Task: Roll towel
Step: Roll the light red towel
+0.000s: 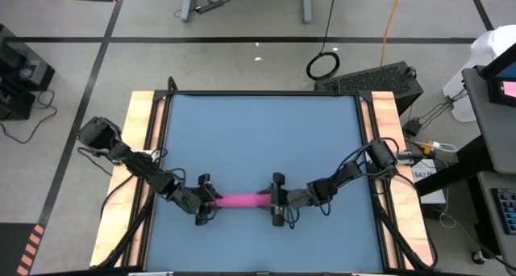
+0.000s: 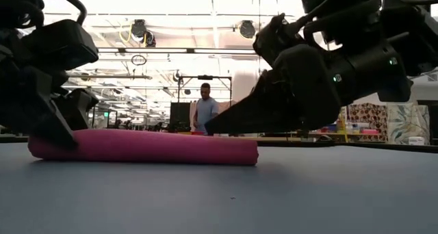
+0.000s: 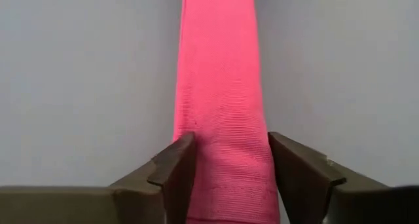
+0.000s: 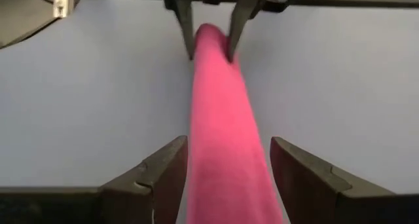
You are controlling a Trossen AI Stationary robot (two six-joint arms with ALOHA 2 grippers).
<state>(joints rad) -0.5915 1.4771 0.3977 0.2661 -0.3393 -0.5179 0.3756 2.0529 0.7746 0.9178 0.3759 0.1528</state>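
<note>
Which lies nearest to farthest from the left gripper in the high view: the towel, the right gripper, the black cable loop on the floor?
1. The towel: rolled, its end between the left gripper's fingers near the table's middle.
2. The right gripper: at the roll's other end.
3. The black cable loop: on the floor beyond the table's far edge.

Both arms are dark, jointed and blocky, with black cables looping along their links. The left gripper (image 3: 229, 178) and right gripper (image 4: 229, 178) each end in two dull olive-brown, wedge-shaped fingers. Small green lights glow on one wrist housing in the low view.
</note>
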